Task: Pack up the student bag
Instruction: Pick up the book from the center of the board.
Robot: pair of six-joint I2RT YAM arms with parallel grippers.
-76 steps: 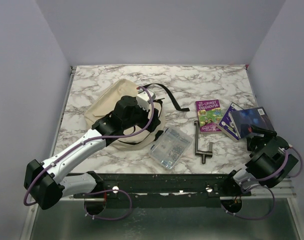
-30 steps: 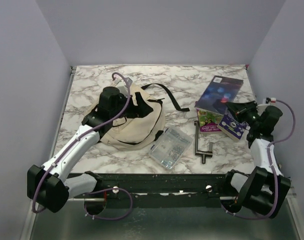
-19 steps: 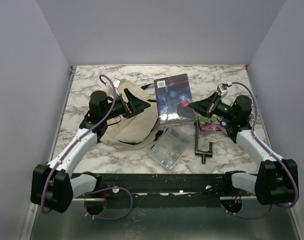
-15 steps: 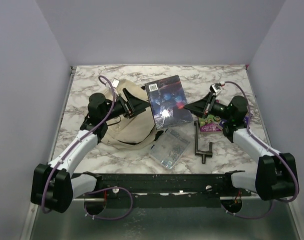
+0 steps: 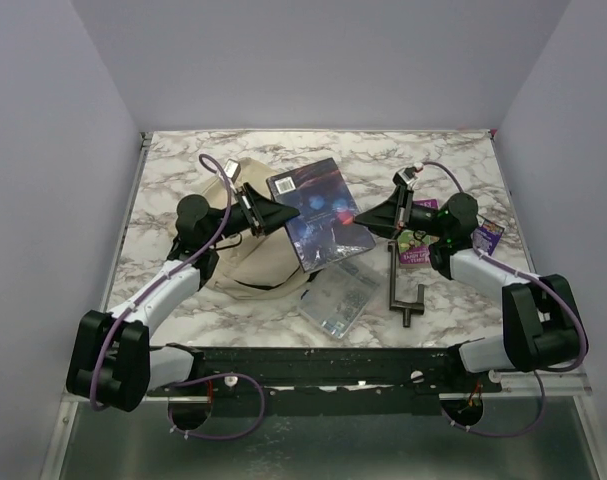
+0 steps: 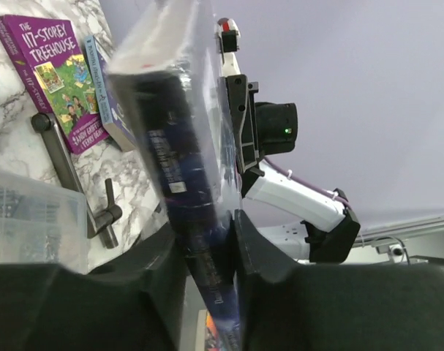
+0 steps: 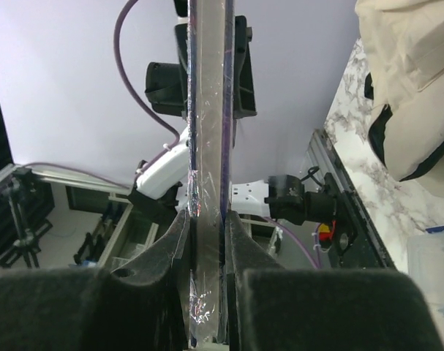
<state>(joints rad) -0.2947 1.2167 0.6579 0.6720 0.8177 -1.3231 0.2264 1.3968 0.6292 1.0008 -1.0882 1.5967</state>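
Nearest me on the table [image 5: 443, 160] lies the clear box [image 5: 340, 293]. Right of it, a little apart, is the dark clamp [image 5: 403, 285], and both sit flat on the marble. The box is just beside the bag's near edge.

The bag [image 5: 255, 268] lies slumped on the left half of the table, partly under my left forearm. Its cream fabric shows on both sides of that arm. From the right wrist I can see one black strap [image 7: 379, 139] against the cloth.

Above the bag's right side, both arms hold the book [image 5: 318, 213] off the table between them. It is tilted, with its dark blue cover facing the overhead camera. My left gripper [image 5: 266, 213] has the book's left edge. On the left wrist camera the two fingers [image 6: 163, 263] press against either side of the spine, so those jaws look clamped on the book. My right gripper [image 5: 370, 218] has the opposite edge. Its wrist camera shows the book edge-on and upright, shiny with film, squeezed between both fingers [image 7: 240, 248], so those jaws are clamped on it too.

Behind the clamp, under my right arm, the Treehouse book [image 5: 415, 250] lies flat. A thin book [image 6: 108, 95] lies right beside it, mostly hidden by that arm from above.
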